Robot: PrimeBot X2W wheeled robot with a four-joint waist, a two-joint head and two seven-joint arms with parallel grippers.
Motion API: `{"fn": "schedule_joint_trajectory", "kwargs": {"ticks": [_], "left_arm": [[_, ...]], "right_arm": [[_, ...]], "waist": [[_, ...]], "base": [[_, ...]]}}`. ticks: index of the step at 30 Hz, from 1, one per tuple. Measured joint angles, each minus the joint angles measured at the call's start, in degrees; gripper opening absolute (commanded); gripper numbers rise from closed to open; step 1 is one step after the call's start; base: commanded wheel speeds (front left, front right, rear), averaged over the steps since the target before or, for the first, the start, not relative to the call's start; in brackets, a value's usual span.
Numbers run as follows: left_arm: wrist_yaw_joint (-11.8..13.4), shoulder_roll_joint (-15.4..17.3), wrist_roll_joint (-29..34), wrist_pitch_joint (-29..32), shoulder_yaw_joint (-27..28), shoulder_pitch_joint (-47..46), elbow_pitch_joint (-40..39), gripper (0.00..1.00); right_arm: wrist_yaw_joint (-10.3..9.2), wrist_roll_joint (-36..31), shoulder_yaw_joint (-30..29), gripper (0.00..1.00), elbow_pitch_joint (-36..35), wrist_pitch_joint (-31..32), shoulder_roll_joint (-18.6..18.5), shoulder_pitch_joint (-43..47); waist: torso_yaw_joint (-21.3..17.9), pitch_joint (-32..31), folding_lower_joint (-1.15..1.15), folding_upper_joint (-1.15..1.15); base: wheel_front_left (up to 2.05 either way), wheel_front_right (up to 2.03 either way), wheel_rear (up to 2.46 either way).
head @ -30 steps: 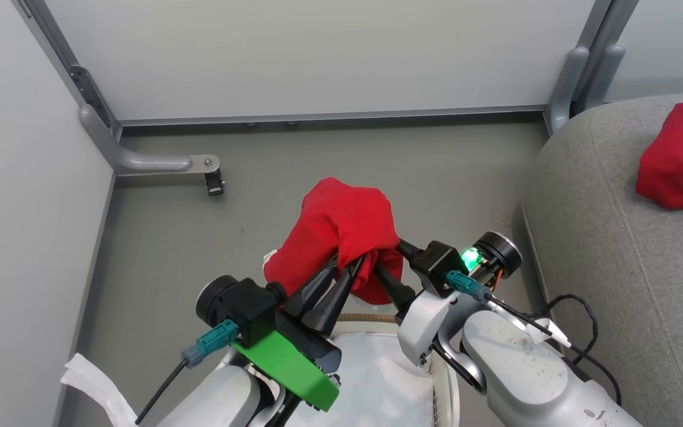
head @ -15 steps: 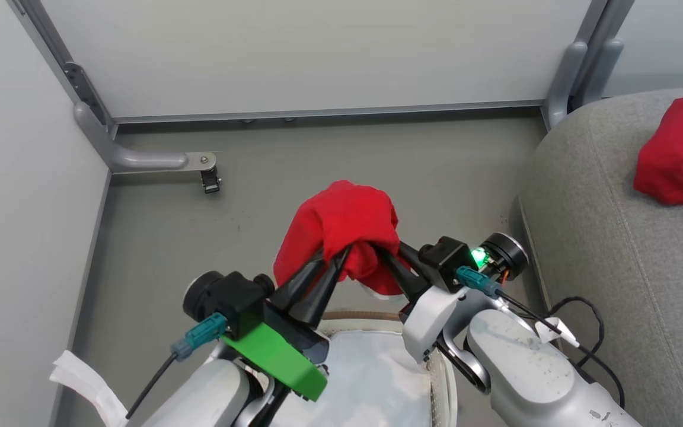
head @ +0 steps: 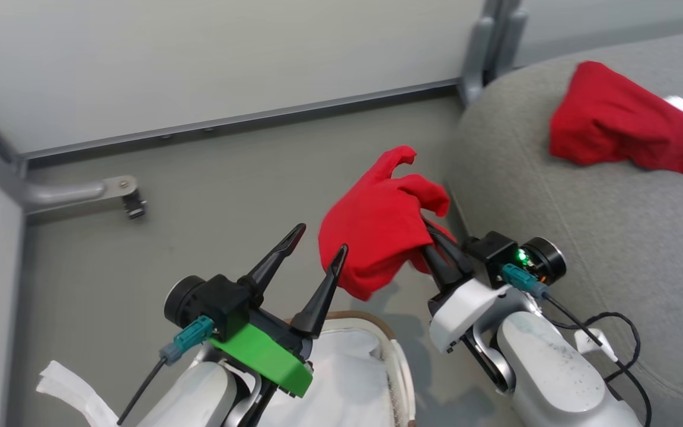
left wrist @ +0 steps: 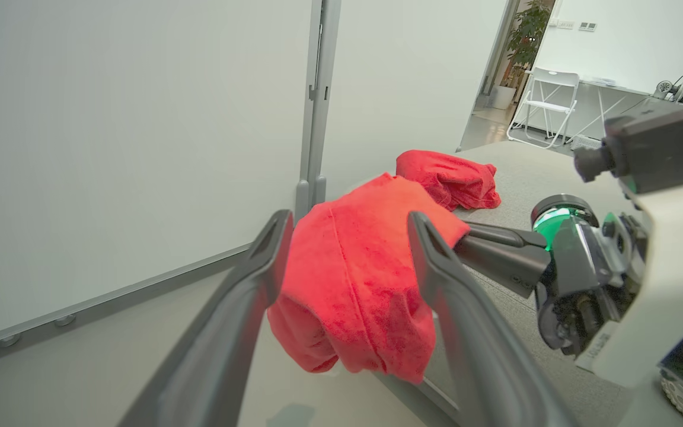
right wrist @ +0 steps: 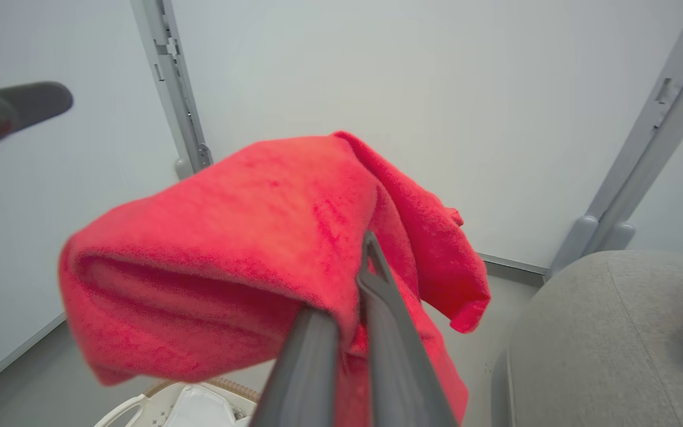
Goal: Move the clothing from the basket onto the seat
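1. The red shirt (head: 380,228) hangs in the air over the floor (head: 199,225), between the basket (head: 398,356) and the seat (head: 584,196).
2. The right gripper (head: 430,231) pinches one fold of it with narrow fingers. The left gripper (head: 322,237) stands wide and empty, just beside the cloth.
3. The pinch looks small: a quick swing may drop the shirt on the floor, or it may catch on a left finger.

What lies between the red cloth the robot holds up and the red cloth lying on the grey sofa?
In the head view, a strip of grey floor and then bare grey sofa separate the held red cloth from the lying red cloth.
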Motion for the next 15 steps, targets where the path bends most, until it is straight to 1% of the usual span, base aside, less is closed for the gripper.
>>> {"fn": "schedule_joint_trajectory", "kwargs": {"ticks": [6,11,13,15], "left_arm": [[0.0,0.54,0.55,0.0,1.25,0.52,-0.18,1.0],[0.0,0.88,0.79,0.0,0.92,1.22,-0.02,1.0],[0.0,0.98,0.85,0.0,0.77,1.3,0.01,1.0],[0.0,1.11,0.85,-0.01,0.48,1.31,0.08,1.0]], "right_arm": [[0.0,-0.62,-3.77,0.0,-2.88,-0.01,-0.04,2.8],[0.0,-1.52,-6.2,0.0,-4.7,-0.01,-0.07,4.78],[0.0,-2.4,-7.79,0.0,-5.41,-0.01,0.0,4.97],[0.0,-2.98,-11.38,0.0,-6.61,0.0,-0.26,4.89]], "waist": [[-6.94,0.81,0.0,0.0],[-13.16,1.56,0.0,0.0],[-15.36,1.88,0.0,0.0],[-17.58,2.34,0.0,0.0]], "base": [[0.0,0.0,0.0],[0.0,0.0,0.0],[0.0,0.0,0.0],[0.0,0.0,0.0]]}}
